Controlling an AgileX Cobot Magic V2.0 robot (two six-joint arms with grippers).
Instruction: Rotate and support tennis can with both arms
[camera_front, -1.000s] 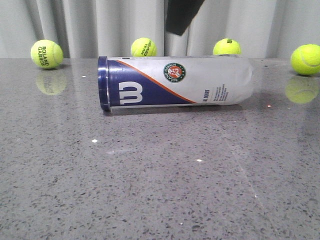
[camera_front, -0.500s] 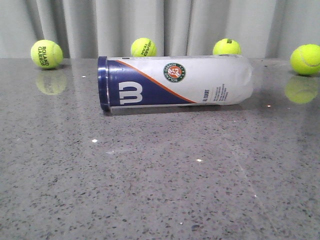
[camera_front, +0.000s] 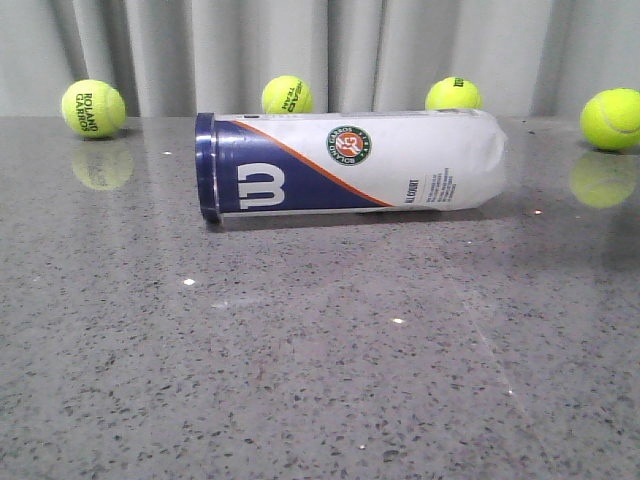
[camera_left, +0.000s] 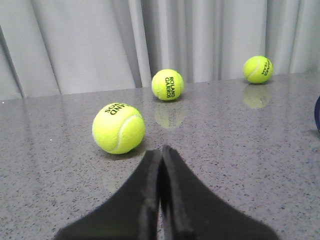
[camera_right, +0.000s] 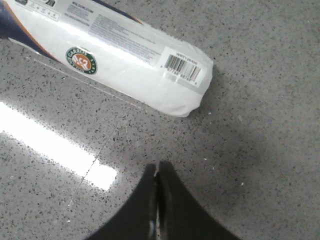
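The tennis can (camera_front: 350, 163) lies on its side across the middle of the grey table, navy capped end to the left, white closed end to the right. No arm shows in the front view. In the right wrist view my right gripper (camera_right: 157, 167) is shut and empty, hovering over bare table a short way off the can's white barcode end (camera_right: 182, 75). My left gripper (camera_left: 161, 150) is shut on nothing, low over the table, with a tennis ball (camera_left: 118, 128) just beyond its tips. A dark sliver of the can (camera_left: 317, 114) shows at that view's edge.
Several yellow-green tennis balls line the back of the table by the grey curtain: far left (camera_front: 93, 108), two behind the can (camera_front: 287, 94) (camera_front: 453, 94), and far right (camera_front: 611, 119). More balls (camera_left: 167, 84) (camera_left: 257, 69) sit ahead of the left gripper. A bright light reflection (camera_right: 55, 150) marks the tabletop.
A dark arm part that hung at the top of the front view above the can earlier has left the frame. The can and balls have not moved.
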